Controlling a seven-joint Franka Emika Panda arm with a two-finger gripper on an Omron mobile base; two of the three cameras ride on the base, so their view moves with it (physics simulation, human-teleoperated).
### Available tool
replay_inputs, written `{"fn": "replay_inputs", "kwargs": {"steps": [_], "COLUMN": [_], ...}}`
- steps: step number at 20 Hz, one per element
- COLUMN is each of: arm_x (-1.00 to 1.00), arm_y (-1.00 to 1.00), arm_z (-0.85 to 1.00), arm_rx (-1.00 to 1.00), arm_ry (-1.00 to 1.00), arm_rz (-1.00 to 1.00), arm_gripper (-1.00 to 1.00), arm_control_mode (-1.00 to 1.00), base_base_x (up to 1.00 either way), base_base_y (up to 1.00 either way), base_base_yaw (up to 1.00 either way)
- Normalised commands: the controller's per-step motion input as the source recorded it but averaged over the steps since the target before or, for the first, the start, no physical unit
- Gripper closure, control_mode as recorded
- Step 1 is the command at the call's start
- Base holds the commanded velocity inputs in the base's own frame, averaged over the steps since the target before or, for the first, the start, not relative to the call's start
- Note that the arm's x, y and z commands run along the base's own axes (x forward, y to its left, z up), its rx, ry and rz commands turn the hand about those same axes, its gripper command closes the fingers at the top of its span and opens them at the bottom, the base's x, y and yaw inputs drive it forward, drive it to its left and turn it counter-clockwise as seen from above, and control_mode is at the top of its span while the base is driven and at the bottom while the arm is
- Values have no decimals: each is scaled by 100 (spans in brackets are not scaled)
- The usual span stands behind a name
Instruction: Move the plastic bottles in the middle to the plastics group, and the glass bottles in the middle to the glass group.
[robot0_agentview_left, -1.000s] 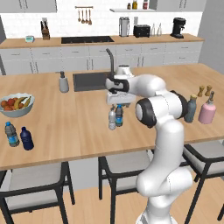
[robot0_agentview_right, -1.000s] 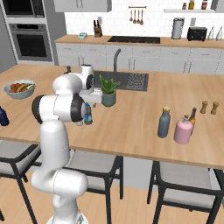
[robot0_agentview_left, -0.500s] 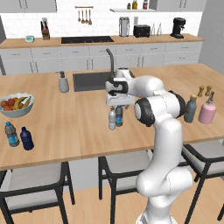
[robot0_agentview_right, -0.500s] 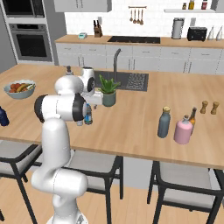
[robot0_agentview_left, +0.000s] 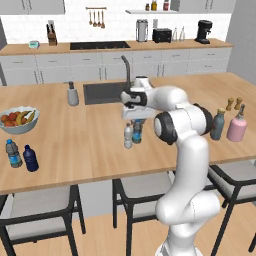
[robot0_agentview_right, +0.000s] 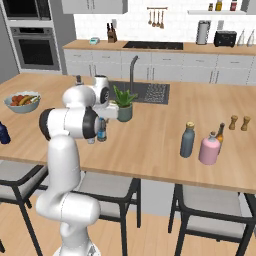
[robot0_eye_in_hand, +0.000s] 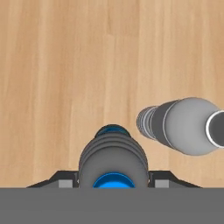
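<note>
The claw (robot0_eye_in_hand: 113, 181) straddles the blue-labelled water bottle (robot0_eye_in_hand: 113, 162), grip unclear; light, slick, squashable plastic, best pinched mid-body.

Home kitchen: sink (robot0_agentview_left: 102, 92) w/ faucet (robot0_agentview_left: 127, 70), stovetop (robot0_agentview_left: 100, 45), wall oven (robot0_agentview_right: 31, 47), toaster (robot0_agentview_left: 162, 35).

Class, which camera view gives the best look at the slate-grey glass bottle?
The right base view: the slate-grey glass bottle stands unobstructed beside the pink bottle, showing its cap and shoulders. The left base view shows it farther off, close behind the arm's elbow.
</note>
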Motion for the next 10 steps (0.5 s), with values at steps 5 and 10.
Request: {"fn": "replay_inputs", "kwargs": {"steps": [5,10], "arm_x": [-29,-83], "arm_y": [-48,-29], "arm_z": [51,40], "arm_rx": [0,0], "arm_ry": [0,0], "arm_rz": [-4,-2], "arm_gripper": [100,100], "arm_control_mode": [-100,-100], "base_base_x": [0,0], "base_base_y": [0,0], "base_base_yaw": [0,0]}}
